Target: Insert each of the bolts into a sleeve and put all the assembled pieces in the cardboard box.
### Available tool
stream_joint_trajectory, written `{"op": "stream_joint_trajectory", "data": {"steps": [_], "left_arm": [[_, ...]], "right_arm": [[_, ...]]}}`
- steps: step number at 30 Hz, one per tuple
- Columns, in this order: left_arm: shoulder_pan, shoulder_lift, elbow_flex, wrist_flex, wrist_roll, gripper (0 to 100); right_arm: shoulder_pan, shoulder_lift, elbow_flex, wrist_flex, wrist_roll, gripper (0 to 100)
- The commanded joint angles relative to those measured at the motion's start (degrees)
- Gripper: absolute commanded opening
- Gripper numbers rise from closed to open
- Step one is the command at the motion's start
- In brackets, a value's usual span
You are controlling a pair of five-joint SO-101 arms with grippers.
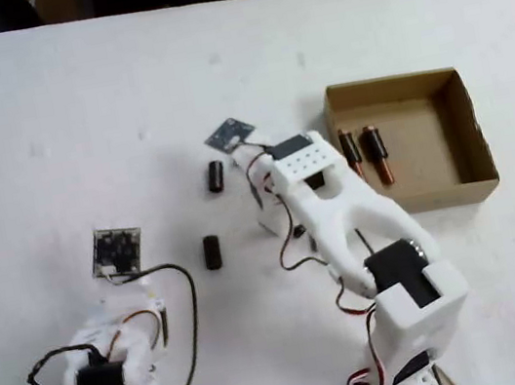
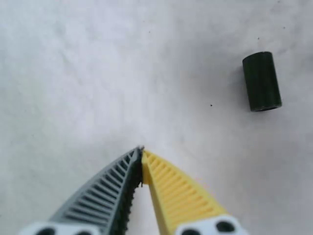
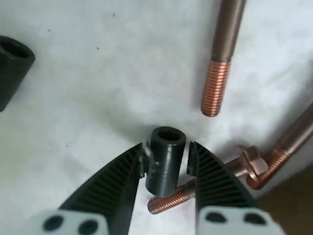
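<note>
Sleeves loose on the table (image 1: 71, 85) number three. One sleeve (image 1: 215, 176) lies near the middle and a second sleeve (image 1: 212, 251) nearer the front edge. A third sleeve (image 3: 166, 169) lies on its side between the fingers of the right gripper (image 3: 166, 152), which sit slightly apart on either side of it. Three bare bolts (image 3: 222, 58) lie close by. Two assembled pieces (image 1: 349, 149) rest in the cardboard box (image 1: 388, 84) toward the right edge. The left gripper (image 2: 142, 152), fingers pressed together and empty, hangs near the front-left corner. Bare surface runs along the far and left edges.
</note>
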Motion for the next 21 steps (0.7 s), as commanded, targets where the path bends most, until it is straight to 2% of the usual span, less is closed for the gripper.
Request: {"op": "stream_joint_trajectory", "data": {"steps": [1, 21], "left_arm": [[-0.2, -0.5, -0.1, 0.4, -0.2, 2], [-0.2, -0.5, -0.1, 0.4, -0.2, 2]], "right_arm": [[0.4, -1.6, 0.6, -2.4, 1.8, 11.2], [0.3, 3.5, -0.1, -2.2, 2.0, 11.1]]}}
